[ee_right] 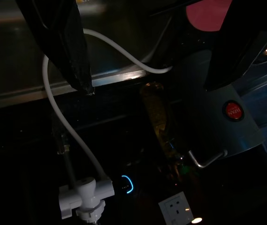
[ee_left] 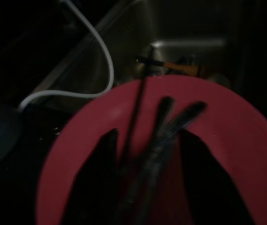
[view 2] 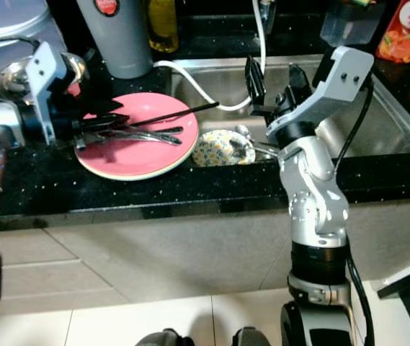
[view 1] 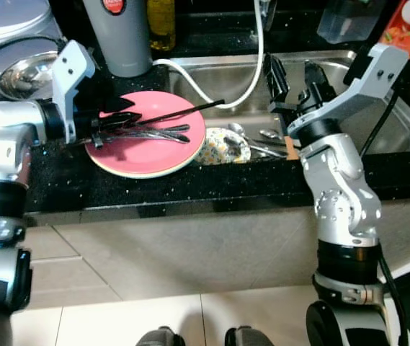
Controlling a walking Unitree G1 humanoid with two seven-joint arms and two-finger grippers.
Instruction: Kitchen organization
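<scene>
A pink plate (view 1: 154,155) lies on the black counter (view 1: 154,191) beside the sink (view 1: 219,79). Several pieces of metal cutlery (view 1: 158,133) and a thin black chopstick (view 1: 183,112) rest on it. My left gripper (view 1: 122,115) reaches low over the plate's left side, open, its fingers (ee_left: 100,164) standing either side of the cutlery handles (ee_left: 171,126). My right gripper (view 1: 296,78) is raised above the sink, open and empty, pointing toward the back wall. A floral bowl (view 1: 219,148) with a spoon (view 1: 235,131) sits in the sink against its front left edge.
A white hose (view 1: 255,65) curves across the sink. At the back of the counter stand a grey flask (view 1: 118,36) and a yellow bottle (view 1: 161,21), with a steel bowl (view 1: 28,72) at the left. More cutlery (view 1: 269,137) lies in the sink.
</scene>
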